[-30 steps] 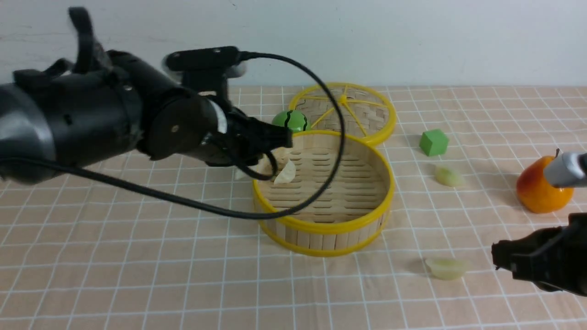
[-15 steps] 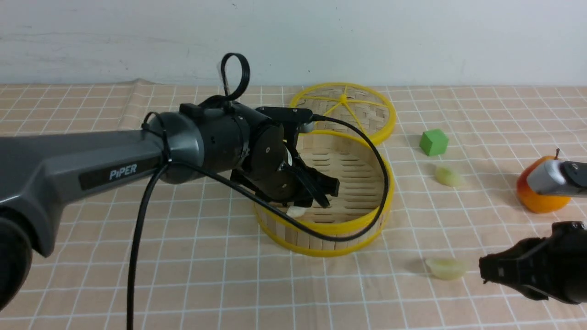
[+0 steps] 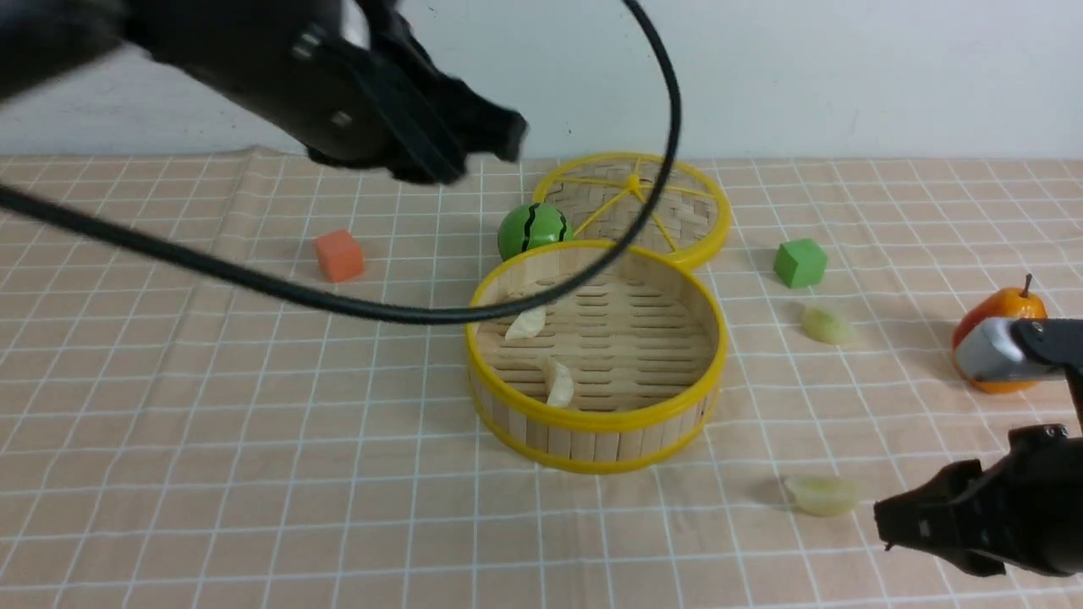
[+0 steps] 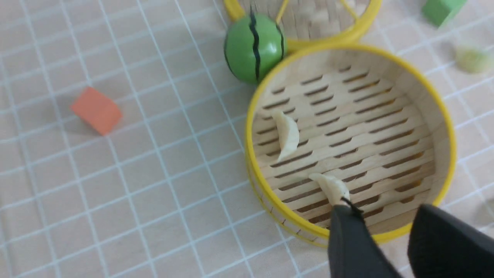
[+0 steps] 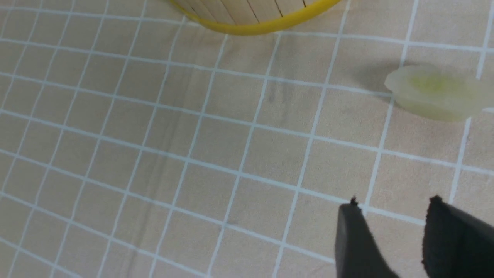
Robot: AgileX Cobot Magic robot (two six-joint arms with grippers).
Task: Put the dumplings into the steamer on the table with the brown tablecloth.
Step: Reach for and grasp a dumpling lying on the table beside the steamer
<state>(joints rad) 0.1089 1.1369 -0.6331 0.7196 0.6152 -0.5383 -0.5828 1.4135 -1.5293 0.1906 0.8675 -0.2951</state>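
The left jaws stand parted with nothing between them, raised high over the counter (image 3: 254,423) to the left of the steamer (image 3: 596,416). In the left wrist view one finger's tip overlaps the nearer white dumpling (image 4: 331,187), which lies loose on the slatted floor by the steamer's front wall, with the other white dumpling (image 4: 287,135) farther back by the left wall. The right jaws are also parted and empty, low on the right, with the near green dumpling (image 5: 436,92) just ahead of them on the brown tablecloth (image 5: 193,135). Half a second ago the left arm reached down inside the steamer with a white dumpling at its jaws; it has since lifted away and left it there, and the right jaws have edged closer to the green one. By count there are four dumplings, two white in the steamer and two green on the cloth, the far green dumpling (image 3: 827,326) lying right of the steamer. There are also one lid (image 3: 677,207), one striped green ball (image 3: 533,230), an orange cube (image 3: 339,255), a green cube (image 3: 799,262) and one red-orange fruit (image 3: 1007,306).
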